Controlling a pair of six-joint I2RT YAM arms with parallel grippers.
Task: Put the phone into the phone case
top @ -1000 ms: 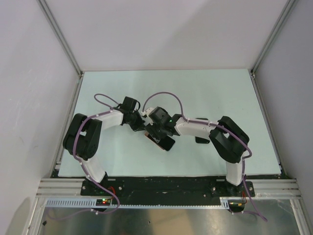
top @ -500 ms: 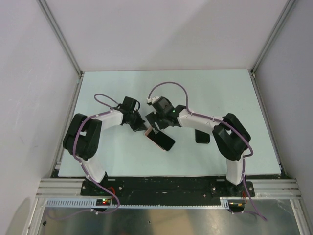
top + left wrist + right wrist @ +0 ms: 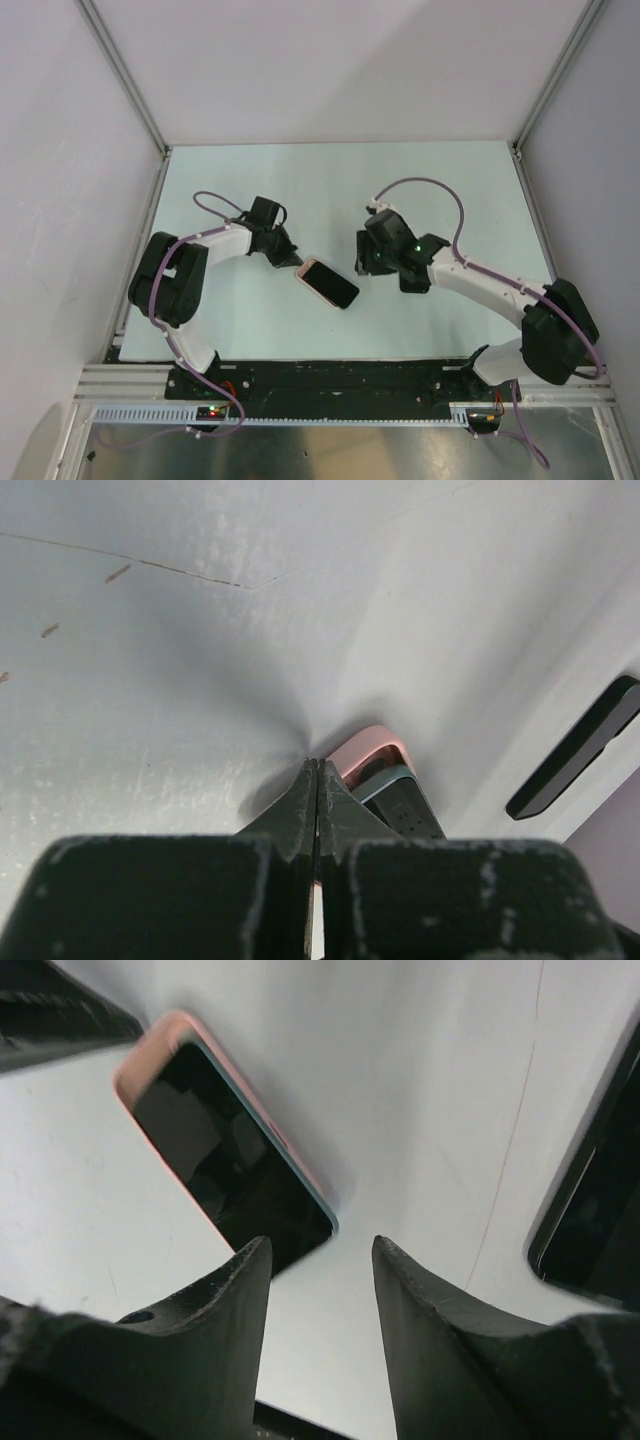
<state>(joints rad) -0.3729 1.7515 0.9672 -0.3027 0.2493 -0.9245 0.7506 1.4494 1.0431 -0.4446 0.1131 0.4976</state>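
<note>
Left gripper (image 3: 291, 256) is fully closed with nothing between the fingers, and its tips sit right at the far-left corner of the pink phone case (image 3: 368, 748); I can't tell whether they actually touch it. The case lies flat on the white table (image 3: 450, 190), in the middle between the two arms and angled diagonally. The phone (image 3: 225, 1165) lies only partly in the case, with a gap at the far-left end, with its dark screen up. Its teal edge shows along the pink rim, and it is not pressed all the way in. Right gripper (image 3: 322, 1245) hangs above the table just right of the phone's near end, jaws partly apart and holding nothing. A flat dark slab (image 3: 575, 748) lies on the table further right, apart from the case.
</note>
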